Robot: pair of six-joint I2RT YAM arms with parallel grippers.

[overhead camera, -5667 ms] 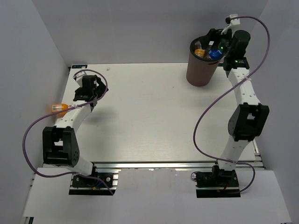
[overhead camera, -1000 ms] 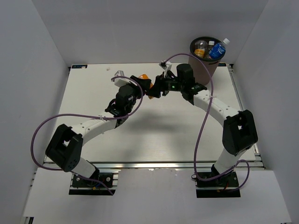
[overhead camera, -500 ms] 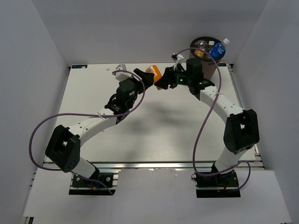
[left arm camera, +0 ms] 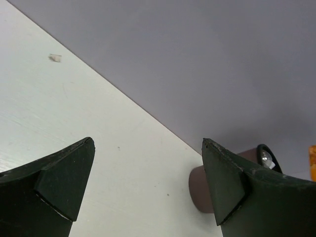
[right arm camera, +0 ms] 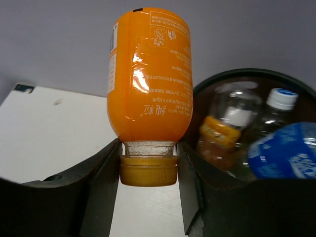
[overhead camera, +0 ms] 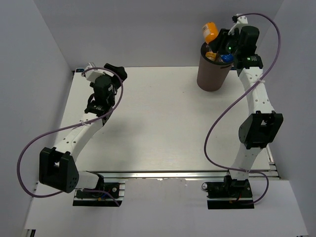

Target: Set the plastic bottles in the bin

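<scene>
Right wrist view: your right gripper [right arm camera: 148, 165] pinches the orange bottle [right arm camera: 148, 74] by its neck, one finger on each side just above the cap [right arm camera: 148, 176]. The grip is low, probably so the wide body hangs free to drop. The bottle's long axis runs crosswise to the fingers, with the cap at their tips and the base pointing away. Seen from overhead it tilts, base up and to the left. It is held in the air beside the left rim of the bin [right arm camera: 232, 74], and appears not yet squarely over the dark opening. Inside the bin lie the clear bottle [right arm camera: 229, 116] and the blue-label bottle [right arm camera: 281, 153], the latter's white cap uppermost. In the top external view, your left gripper [overhead camera: 113, 66] sits over the far left of the table [overhead camera: 158, 123], well apart from the bin. Its jaws are spread and hold nothing, which keeps it out of the way.
</scene>
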